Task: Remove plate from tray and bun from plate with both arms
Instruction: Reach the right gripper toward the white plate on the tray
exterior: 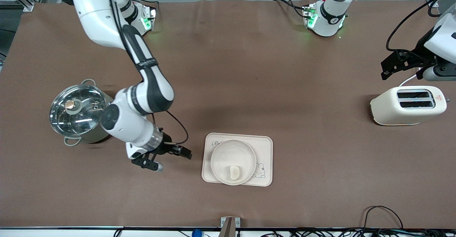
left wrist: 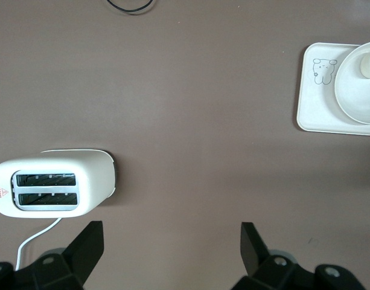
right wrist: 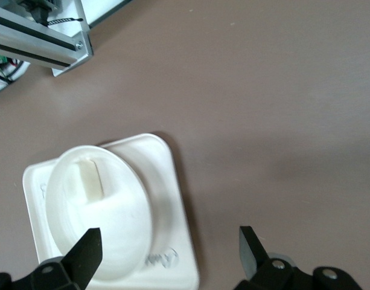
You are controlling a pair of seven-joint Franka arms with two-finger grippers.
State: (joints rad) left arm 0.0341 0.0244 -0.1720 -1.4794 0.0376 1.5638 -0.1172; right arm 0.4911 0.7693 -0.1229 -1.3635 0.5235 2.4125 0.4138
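The round cream plate (exterior: pixel 228 151) sits on the rectangular tray (exterior: pixel 265 148) near the middle of the table. The small pale bun (exterior: pixel 234 172) lies in the plate, on the side nearer the front camera. My right gripper (exterior: pixel 180 152) is open and empty, low over the table beside the tray toward the right arm's end. Its wrist view shows the plate (right wrist: pixel 112 229), the bun (right wrist: pixel 88 178) and the tray's corner (right wrist: pixel 172 199) ahead of the right gripper (right wrist: pixel 169 254). My left gripper (exterior: pixel 386 68) is open and empty, up over the table by the toaster; the left wrist view (left wrist: pixel 171 248) shows bare table between its jaws.
A cream toaster (exterior: pixel 408 105) stands at the left arm's end of the table and also shows in the left wrist view (left wrist: pixel 52 187). A steel pot with a glass lid (exterior: pixel 76 110) stands at the right arm's end, close to the right arm's wrist. Cables lie along the table's front edge.
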